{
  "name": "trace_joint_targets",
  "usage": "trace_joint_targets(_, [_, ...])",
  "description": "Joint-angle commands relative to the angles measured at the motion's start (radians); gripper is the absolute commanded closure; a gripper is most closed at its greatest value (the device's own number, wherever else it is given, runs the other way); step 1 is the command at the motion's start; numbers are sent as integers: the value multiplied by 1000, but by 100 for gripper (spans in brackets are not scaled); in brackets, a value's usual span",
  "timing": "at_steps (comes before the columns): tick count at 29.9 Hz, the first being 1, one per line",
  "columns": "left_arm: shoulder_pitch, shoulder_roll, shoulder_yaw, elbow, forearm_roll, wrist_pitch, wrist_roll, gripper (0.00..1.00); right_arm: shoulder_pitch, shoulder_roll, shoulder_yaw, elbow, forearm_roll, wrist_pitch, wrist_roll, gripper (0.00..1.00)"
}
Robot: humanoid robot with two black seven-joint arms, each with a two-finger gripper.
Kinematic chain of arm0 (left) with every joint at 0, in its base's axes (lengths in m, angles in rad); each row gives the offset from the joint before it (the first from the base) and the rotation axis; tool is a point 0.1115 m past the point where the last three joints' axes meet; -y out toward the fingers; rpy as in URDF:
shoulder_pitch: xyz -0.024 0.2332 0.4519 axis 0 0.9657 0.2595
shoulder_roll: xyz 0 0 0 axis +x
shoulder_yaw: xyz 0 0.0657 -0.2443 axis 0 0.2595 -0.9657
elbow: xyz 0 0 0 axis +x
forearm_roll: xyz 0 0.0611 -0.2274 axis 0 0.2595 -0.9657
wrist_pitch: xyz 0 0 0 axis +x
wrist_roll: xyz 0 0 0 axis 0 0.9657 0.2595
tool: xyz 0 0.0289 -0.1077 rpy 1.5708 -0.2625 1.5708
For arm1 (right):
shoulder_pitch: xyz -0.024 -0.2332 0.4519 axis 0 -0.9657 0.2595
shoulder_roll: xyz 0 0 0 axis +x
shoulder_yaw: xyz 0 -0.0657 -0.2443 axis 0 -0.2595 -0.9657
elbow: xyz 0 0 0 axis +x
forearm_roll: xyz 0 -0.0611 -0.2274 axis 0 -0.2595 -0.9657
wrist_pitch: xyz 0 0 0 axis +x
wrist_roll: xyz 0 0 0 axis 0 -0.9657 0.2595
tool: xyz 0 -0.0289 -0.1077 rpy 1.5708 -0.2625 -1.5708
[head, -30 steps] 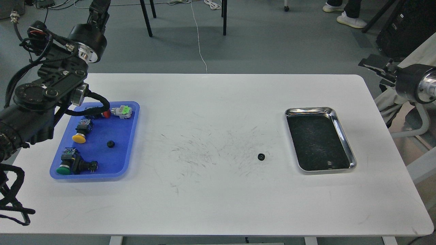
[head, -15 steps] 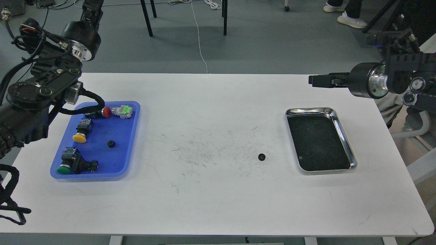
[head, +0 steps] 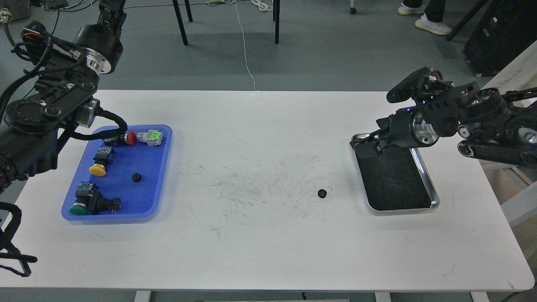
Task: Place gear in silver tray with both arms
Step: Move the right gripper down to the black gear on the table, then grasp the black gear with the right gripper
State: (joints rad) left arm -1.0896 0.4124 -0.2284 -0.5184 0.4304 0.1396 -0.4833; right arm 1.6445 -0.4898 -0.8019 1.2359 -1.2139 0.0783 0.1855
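Near table: the white table (head: 268,251) is lying bare along its near edge, with fine dark scratches spreading across its middle.
Gear: a small black gear (head: 321,193) is sitting on the table right of centre, just left of the silver tray and not touching it; nothing is holding it.
Silver tray: the silver tray (head: 423,176) is resting on the right side of the table, its dark bottom showing nothing in it where visible; its far left corner is being covered by the right gripper.
Blue tray: a blue tray (head: 161,167) is sitting at the left, holding push-button switches with green (head: 78,208), yellow (head: 97,170) and red (head: 131,138) caps and a second small black gear (head: 136,177).
Right gripper: the right gripper (head: 366,145) is hanging over the tray's far left corner, pointing left and down; I cannot tell how its jaws are standing.
Left gripper: the left gripper (head: 110,12) is pointing up beyond the far left edge of the table, dark and partly cut off; jaw state cannot be told.
Step in hand: judging from this, the right arm is approaching the loose gear; the grasp is not yet made.
Next move: it is calling for travel nearer and left, lowering with jaws spread around the gear, then closing.
Room: grey floor, chair legs, a white cable and someone's shoes are showing beyond the table.
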Motion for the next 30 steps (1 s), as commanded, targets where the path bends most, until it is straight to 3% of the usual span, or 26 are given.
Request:
trace_joint_targets(1, [14,5,0,1,-28,-31,2,9,0,46,-3,2,-9,0,2,4])
trace_joint_targets(3, [20,5,0,1,-30,-38,2,9,0,60,-20,2,-18,0,2,4])
trace_joint_targets(5, [25,8,-2,1,-35,-28,2,0,0,83,-40,2,-41,-2,11,4])
trace_joint_targets(10, [31,22,0,8,-88,-49,3,1,0,145,-48,2,-50,-5,23,5])
trace_joint_targets(19, [54,22,-43,18,-268,-265,8,3,14,215,-126,2,-121,-28,57,7])
trace_joint_targets(23, [57,20,-55,15,-301,-334,12,3,15,250,-143,2,-128,-32,100,9])
trace_joint_targets(26, [65,23,-69,18,-318,-363,44,3,14,270,-152,1,-128,-32,117,12])
trace_joint_targets(30, [77,23,-133,28,-364,-396,121,3,12,309,-172,-22,-127,-32,124,15])
